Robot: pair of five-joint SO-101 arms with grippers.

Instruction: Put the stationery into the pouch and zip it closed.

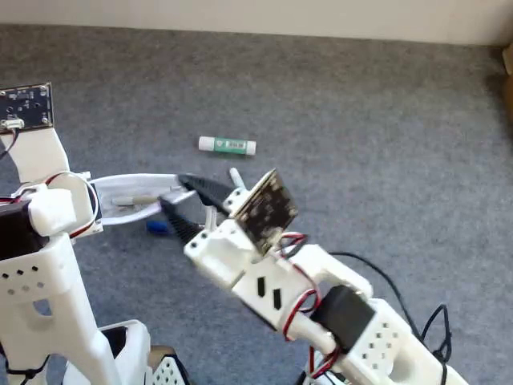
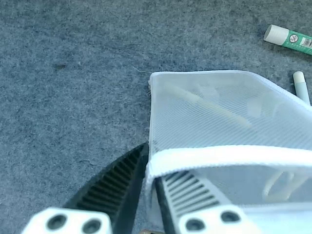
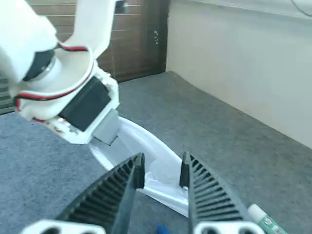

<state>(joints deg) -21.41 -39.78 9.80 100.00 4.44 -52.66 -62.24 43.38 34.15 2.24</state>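
The white mesh pouch (image 1: 128, 189) (image 2: 219, 112) hangs above the grey carpet, held at one end by my left gripper (image 2: 151, 163), which is shut on its white-banded edge. A pale pen-like item (image 2: 209, 103) shows through the mesh. My right gripper (image 1: 172, 191) (image 3: 162, 158) is open, its black fingers on either side of the pouch's (image 3: 151, 148) other end. A green-and-white glue stick (image 1: 228, 145) (image 2: 287, 38) (image 3: 263, 222) lies on the carpet beyond the pouch. Beside the pouch there is a white pen (image 1: 236, 176) (image 2: 301, 87). A small blue item (image 1: 158, 228) sits just in front of the pouch.
The left arm's white body (image 1: 48, 216) (image 3: 63, 92) stands close over the pouch. Grey carpet (image 1: 377, 120) stretches open to the right and back. A pale wall (image 3: 243, 58) and brown furniture (image 3: 131, 34) lie beyond.
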